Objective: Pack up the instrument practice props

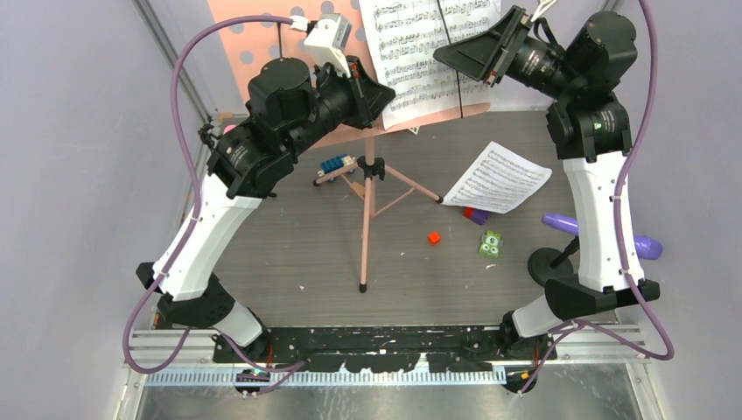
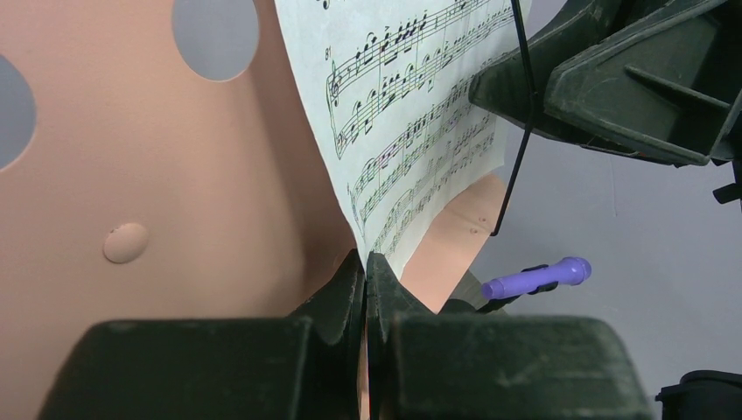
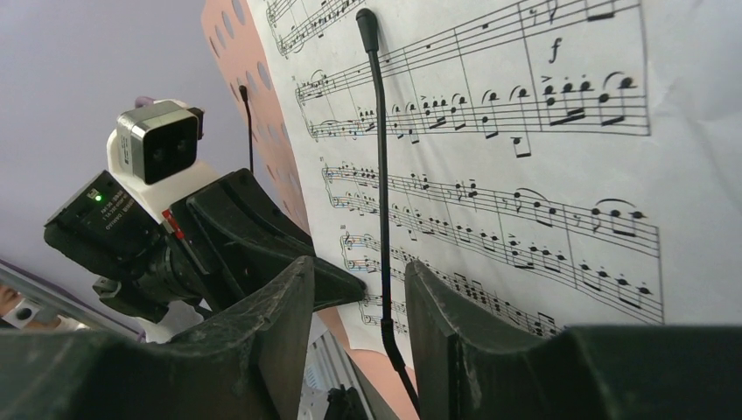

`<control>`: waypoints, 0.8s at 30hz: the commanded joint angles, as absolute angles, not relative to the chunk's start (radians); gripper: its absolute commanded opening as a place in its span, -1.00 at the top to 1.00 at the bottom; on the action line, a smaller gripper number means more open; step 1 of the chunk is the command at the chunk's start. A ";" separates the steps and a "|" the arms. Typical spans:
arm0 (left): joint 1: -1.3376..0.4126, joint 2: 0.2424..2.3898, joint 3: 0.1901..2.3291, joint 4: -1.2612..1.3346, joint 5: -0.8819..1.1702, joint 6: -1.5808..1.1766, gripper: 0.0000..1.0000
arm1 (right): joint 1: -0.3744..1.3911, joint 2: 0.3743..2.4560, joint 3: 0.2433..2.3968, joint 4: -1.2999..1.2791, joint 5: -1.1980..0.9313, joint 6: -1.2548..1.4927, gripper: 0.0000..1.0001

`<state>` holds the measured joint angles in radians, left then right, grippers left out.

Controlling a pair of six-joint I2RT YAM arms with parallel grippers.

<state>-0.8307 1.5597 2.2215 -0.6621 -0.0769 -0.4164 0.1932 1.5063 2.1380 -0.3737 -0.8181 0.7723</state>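
Note:
The pink perforated music rack (image 1: 254, 44) stands on its tripod legs (image 1: 367, 219) at the back of the table. A white sheet-music page (image 1: 420, 44) leans on it. My left gripper (image 1: 388, 92) is shut on that page's lower left corner (image 2: 366, 259), right at the rack's bottom lip. My right gripper (image 1: 442, 56) is open, its fingers (image 3: 293, 302) either side of the rack's thin black wire page holder (image 3: 381, 219) without touching it. A second page (image 1: 499, 179) lies loose on the table. The purple microphone (image 1: 604, 234) rests in a black mount (image 1: 549, 262) at the right.
A blue toy car (image 1: 335, 166) sits by the tripod's hub. A red block (image 1: 433, 237), a green block (image 1: 490, 244) and a purple block (image 1: 477, 213) lie on the table. Grey walls close in on both sides.

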 commanded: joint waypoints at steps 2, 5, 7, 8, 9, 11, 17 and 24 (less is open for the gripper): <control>-0.828 1.539 2.219 -0.614 -0.058 -0.419 1.00 | 0.214 1.510 2.183 -0.377 -0.798 0.748 0.14; -0.828 1.536 2.215 -0.611 -0.059 -0.419 1.00 | 0.217 1.508 2.183 -0.377 -0.784 0.744 0.23; -0.828 1.533 2.215 -0.612 -0.058 -0.417 1.00 | 0.218 1.507 2.184 -0.378 -0.777 0.739 0.25; -0.828 1.533 2.215 -0.612 -0.058 -0.417 1.00 | 0.217 1.503 2.184 -0.382 -0.771 0.734 0.25; -0.828 1.534 2.214 -0.612 -0.057 -0.417 1.00 | 0.218 1.501 2.186 -0.385 -0.768 0.726 0.25; -0.828 1.532 2.214 -0.613 -0.057 -0.416 1.00 | 0.217 1.496 2.186 -0.388 -0.759 0.718 0.22; -0.828 1.532 2.212 -0.611 -0.057 -0.418 1.00 | 0.217 1.485 2.176 -0.370 -0.747 0.722 0.20; -0.828 1.529 2.210 -0.611 -0.054 -0.419 1.00 | 0.218 1.461 2.153 -0.351 -0.718 0.712 0.43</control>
<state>-0.8307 1.5593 2.2154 -0.6540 -0.0742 -0.4160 0.2142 1.5097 2.1448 -0.3965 -0.7361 0.7292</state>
